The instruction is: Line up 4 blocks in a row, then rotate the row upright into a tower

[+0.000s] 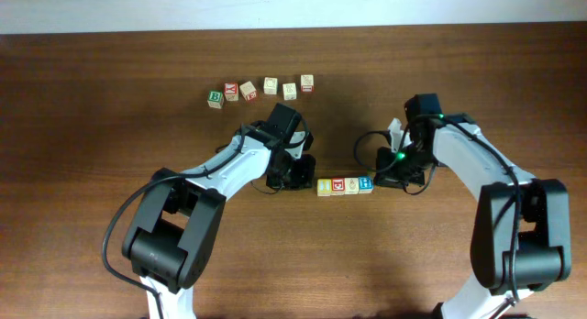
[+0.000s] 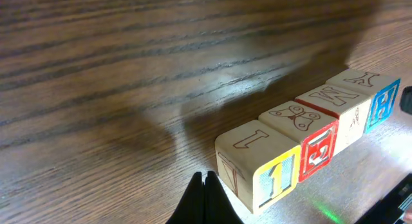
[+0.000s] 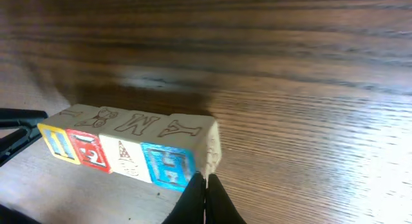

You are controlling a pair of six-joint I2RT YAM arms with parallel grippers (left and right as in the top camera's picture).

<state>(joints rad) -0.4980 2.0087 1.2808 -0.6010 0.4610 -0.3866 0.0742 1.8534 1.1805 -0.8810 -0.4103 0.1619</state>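
Left gripper (image 2: 206, 190) clenched shut, empty, tips just beside yellow-faced block (image 2: 273, 176) at left end of the blocks (image 1: 345, 185), four in a touching row; right gripper (image 3: 206, 197) likewise clenched, empty, tips just beside blue H block (image 3: 168, 165) at right end; row lies mid table (image 1: 92, 126), btwn both grippers.

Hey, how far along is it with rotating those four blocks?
Looks done: the four blocks stand in one touching row. In hand: the left gripper, shut, sits beside the yellow-faced block at one end, and the right gripper, shut, beside the blue H block at the other; neither holds anything. Left: the rotation itself, which these views cannot confirm has begun.
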